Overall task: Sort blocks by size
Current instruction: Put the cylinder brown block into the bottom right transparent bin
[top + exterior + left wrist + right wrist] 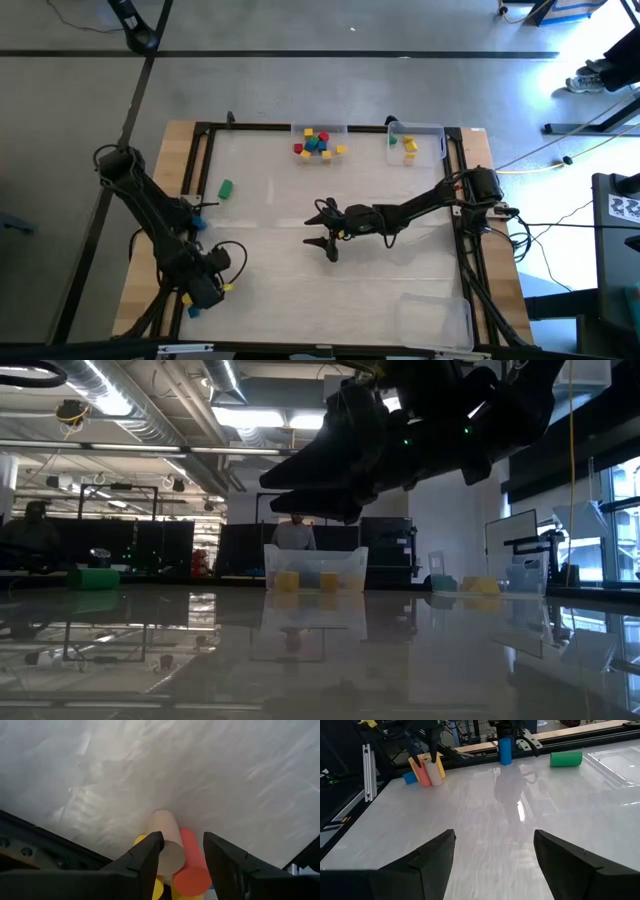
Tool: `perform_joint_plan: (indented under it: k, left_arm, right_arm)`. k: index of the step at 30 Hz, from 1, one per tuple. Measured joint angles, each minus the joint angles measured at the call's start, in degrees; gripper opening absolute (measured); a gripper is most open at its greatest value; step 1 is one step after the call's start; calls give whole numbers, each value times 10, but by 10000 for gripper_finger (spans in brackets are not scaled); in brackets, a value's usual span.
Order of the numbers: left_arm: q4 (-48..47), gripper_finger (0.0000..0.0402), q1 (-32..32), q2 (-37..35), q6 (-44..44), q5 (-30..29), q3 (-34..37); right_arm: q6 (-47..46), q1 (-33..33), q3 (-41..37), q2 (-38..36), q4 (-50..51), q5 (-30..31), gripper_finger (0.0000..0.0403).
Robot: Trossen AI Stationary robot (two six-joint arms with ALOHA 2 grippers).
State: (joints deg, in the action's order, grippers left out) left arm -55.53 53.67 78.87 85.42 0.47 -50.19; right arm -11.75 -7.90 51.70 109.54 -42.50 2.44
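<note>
Left gripper [182,852] jaws spread over tan cylinder [167,840] at table's near-left corner, right gripper [325,232] open mid-table; blocks look light, rigid, slick, so pinch across curved sides.

Table top [330,280] glossy; trays [320,131] clear plastic.

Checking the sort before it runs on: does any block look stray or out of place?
Yes. A green cylinder lies alone on its side near the table's left edge, far from the trays. A blue cylinder and a small pile sit by the left gripper, outside any tray.
</note>
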Motion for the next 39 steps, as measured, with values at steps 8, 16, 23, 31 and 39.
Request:
perform_joint_plan:
  k: [8,16,23,31,39]
  left_arm:
    - [-12,143,-2,0,-18,4,-6]
    - [-64,143,4,1,-25,4,-29]
    - [-66,163,3,1,-46,-8,-29]
    - [-67,214,3,1,-12,5,-12]
    - [-1,208,3,1,-4,41,30]
  right_arm:
    - [0,0,0,0,0,1,270]
    - [0,0,0,0,0,1,270]
    - [0,0,0,0,2,1,270]
    - [0,0,0,0,2,1,270]
    - [0,0,0,0,4,1,270]
